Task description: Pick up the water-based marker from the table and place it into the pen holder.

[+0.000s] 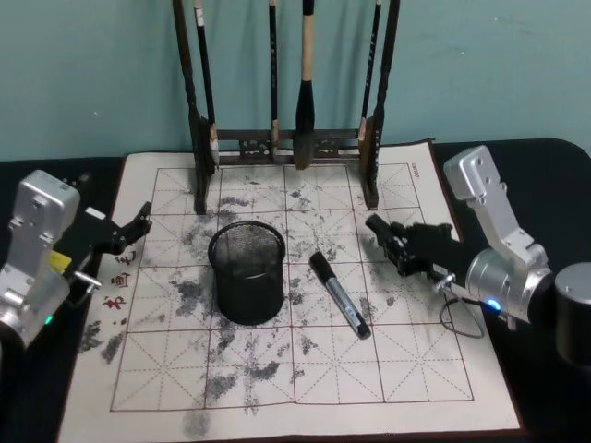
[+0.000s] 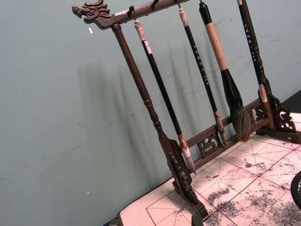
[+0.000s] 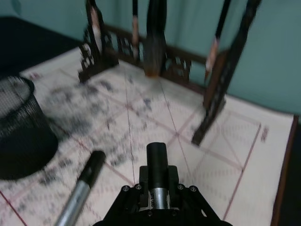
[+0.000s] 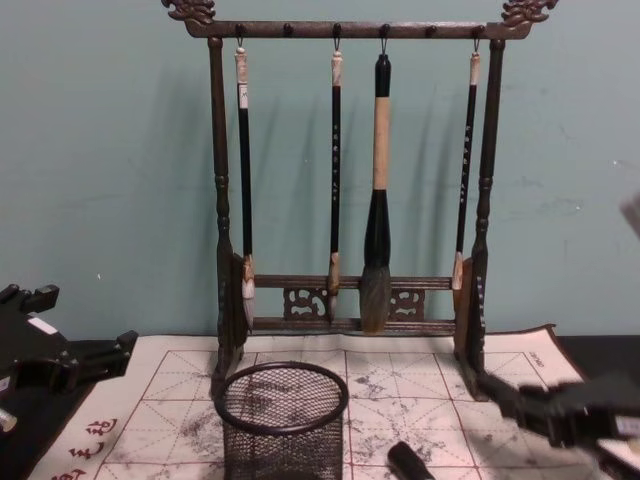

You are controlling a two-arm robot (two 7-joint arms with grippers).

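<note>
Starting at the robot's left, the left gripper (image 1: 138, 221) hung idle above the left margin of the calligraphy mat (image 1: 305, 378), near the red characters and well apart from the work. The mat covered most of the dark table (image 1: 536, 157). Next to the right stood the mesh pen holder (image 1: 245, 300), upright on the ink-stained grid, and nothing could be seen inside it. Behind it, at the far edge of the mat, rose the wooden brush rack (image 1: 286, 143) with its hanging brushes.

Just right of the holder lay a water-based marker (image 1: 340, 297), flat on the mat, near the cup but not touching it. Its long axis ran on a diagonal. The black cap pointed to the far side and a little left, toward the rack, while the grey barrel came toward the robot and to the right.

Farthest right was the right gripper (image 1: 380, 231), low over the mat, near the marker's cap end. In the right wrist view its fingers (image 3: 156, 160) were closed around a second marker, whose black cap and grey barrel stood up between them. The marker on the mat lay to this gripper's left, between it and the holder, so the right arm was clearly the nearer one. By judgement, the pick had already been made. The fingers would need to stay closed on the held marker and carry it to the pen holder.
</note>
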